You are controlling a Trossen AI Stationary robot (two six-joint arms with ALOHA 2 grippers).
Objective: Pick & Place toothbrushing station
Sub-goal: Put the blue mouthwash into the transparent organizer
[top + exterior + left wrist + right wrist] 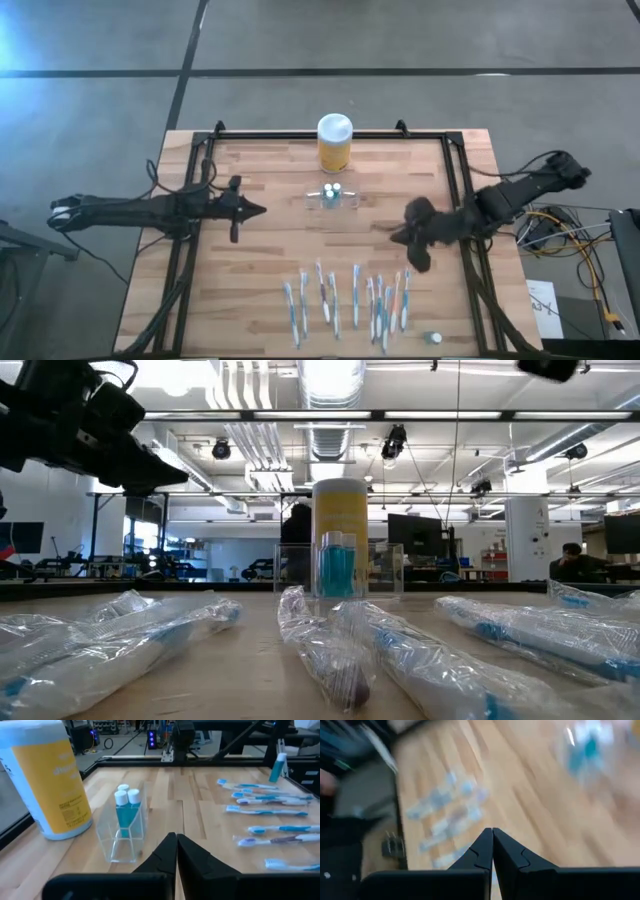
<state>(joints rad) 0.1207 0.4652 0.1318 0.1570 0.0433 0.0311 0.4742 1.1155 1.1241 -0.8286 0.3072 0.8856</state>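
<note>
You are looking down on a wooden counter (280, 260) framed by dark rails, with one dark arm reaching in from each side.

The left arm lies level across the left part of the counter. Its left gripper (258, 210) points right toward the middle, and its fingers (165, 856) are pressed together with nothing between them. It sits left of the station, apart from it.

The right arm comes in from the right edge and bends toward the middle. Its right gripper (398, 238) is above the counter, right of the station and a little nearer to you. Its fingers (481, 851) are also closed together and hold nothing.

At the far edge, near the middle, stands a yellow jar (334, 142) with a white lid, upright.

Just nearer than the jar is the station (333, 197), a small clear holder standing upright on the counter, between the two grippers and touched by neither. Inside it are teal tubes (127, 813) with white caps.

Along the near part of the counter lies a row of wrapped toothbrushes (350, 298), side by side, pointing near to far.

At the near right corner stands one small tube (434, 339), alone.
</note>
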